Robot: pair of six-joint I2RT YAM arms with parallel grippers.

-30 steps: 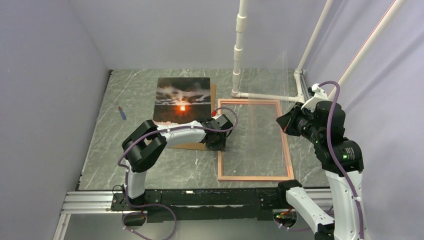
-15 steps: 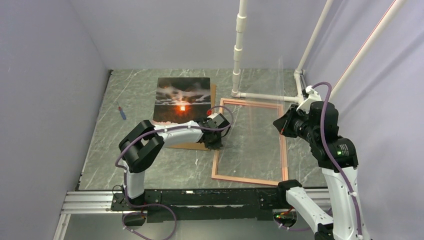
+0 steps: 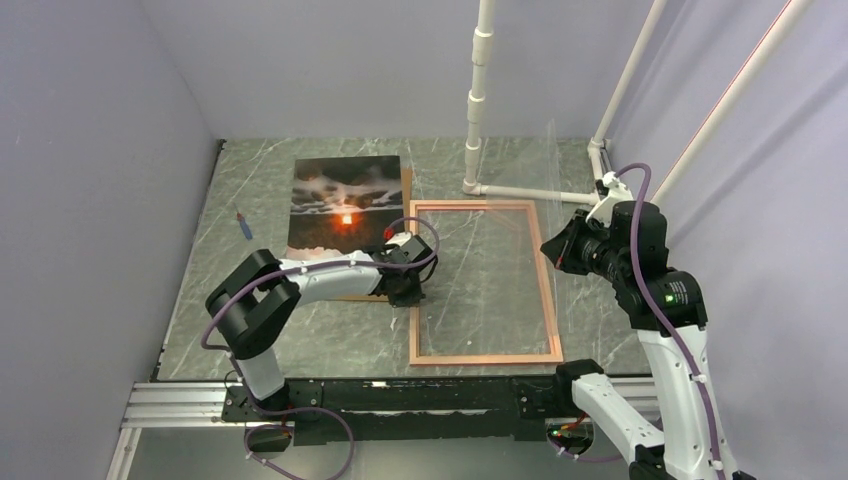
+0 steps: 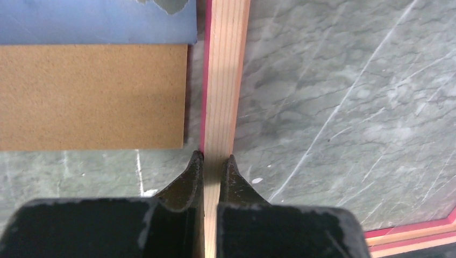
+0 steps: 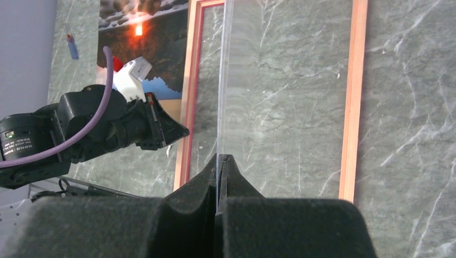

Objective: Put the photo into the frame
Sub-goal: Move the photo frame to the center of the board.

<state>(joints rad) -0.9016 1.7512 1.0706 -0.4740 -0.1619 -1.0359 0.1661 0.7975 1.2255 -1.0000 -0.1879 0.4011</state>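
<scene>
since one second ago the frame (image 3: 485, 358) has slid to the left, and the photo (image 3: 345, 205) moved left too. glossy photo lies face up on the grainy brown backing board (image 4: 91, 97), just beside the frame, not yet inside. left gripper (image 4: 215, 161) pinches the frame's pale wooden left rail. right gripper (image 5: 220, 158) pinches the thin clear sheet (image 5: 221, 80), held on edge. i judge that inserting is all left.
</scene>
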